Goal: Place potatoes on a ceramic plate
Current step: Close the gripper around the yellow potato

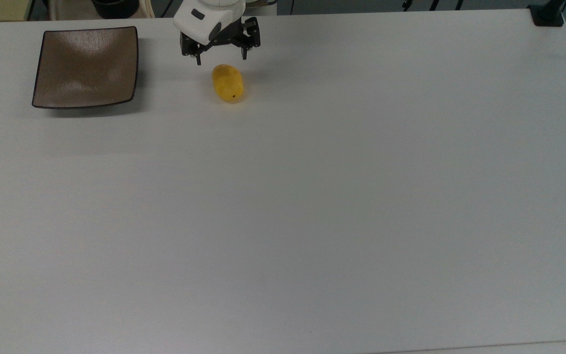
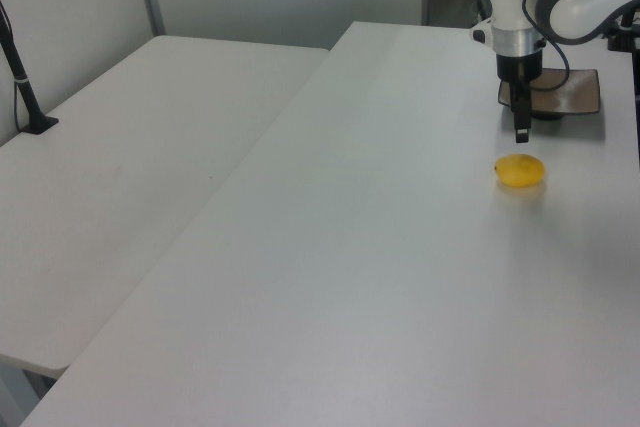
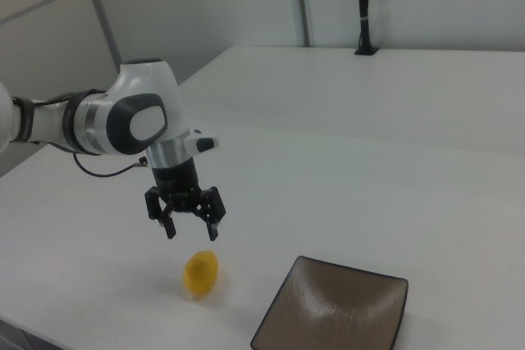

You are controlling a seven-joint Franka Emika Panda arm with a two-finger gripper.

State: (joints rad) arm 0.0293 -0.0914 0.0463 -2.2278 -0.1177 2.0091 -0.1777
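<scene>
Gripper (image 3: 190,231) fingers apart, empty, above potato (image 3: 201,274); potato's long axis crosses the finger gap; plate (image 3: 335,311) to the right view's right.

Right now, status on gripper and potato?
Gripper open, above the small yellow oval potato. Potato on white table, apart from square brown ceramic plate. Nothing between.

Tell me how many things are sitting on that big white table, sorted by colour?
Yellow: 1, the potato
Brown: 1, the square plate
Total: 2 things on the table. The robot's gripper hangs open above the potato and touches neither.
</scene>
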